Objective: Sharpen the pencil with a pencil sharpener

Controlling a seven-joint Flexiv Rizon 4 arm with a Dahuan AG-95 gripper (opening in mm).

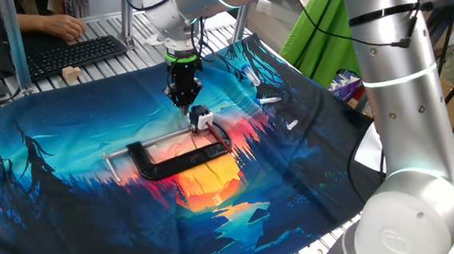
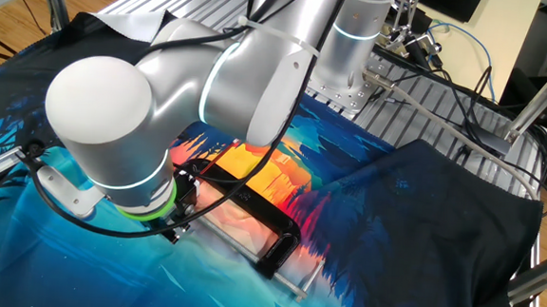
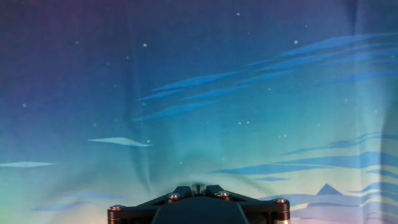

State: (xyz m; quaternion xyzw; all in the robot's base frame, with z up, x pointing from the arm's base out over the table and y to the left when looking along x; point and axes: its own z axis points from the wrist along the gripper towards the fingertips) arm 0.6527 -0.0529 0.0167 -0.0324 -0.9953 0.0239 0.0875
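My gripper [image 1: 186, 103] points down over the cloth, just up and left of the pencil sharpener [image 1: 202, 119]. The sharpener is a small whitish block with a dark part, and it sits at the jaw end of the black C-clamp [image 1: 177, 158]. In the hand view my gripper [image 3: 198, 186] has its fingers closed together. Most of the pencil shows, sticking out of the sharpener. The hand view shows only blue cloth ahead. In the other fixed view the arm hides part of the gripper, and the clamp [image 2: 267, 231] shows.
The clamp's silver rod [image 1: 144, 146] sticks out to the left. Small white loose bits [image 1: 270, 100] lie on the cloth to the right. A keyboard [image 1: 74, 55] and a person's hand are at the far edge. Cables lie at the back in the other fixed view.
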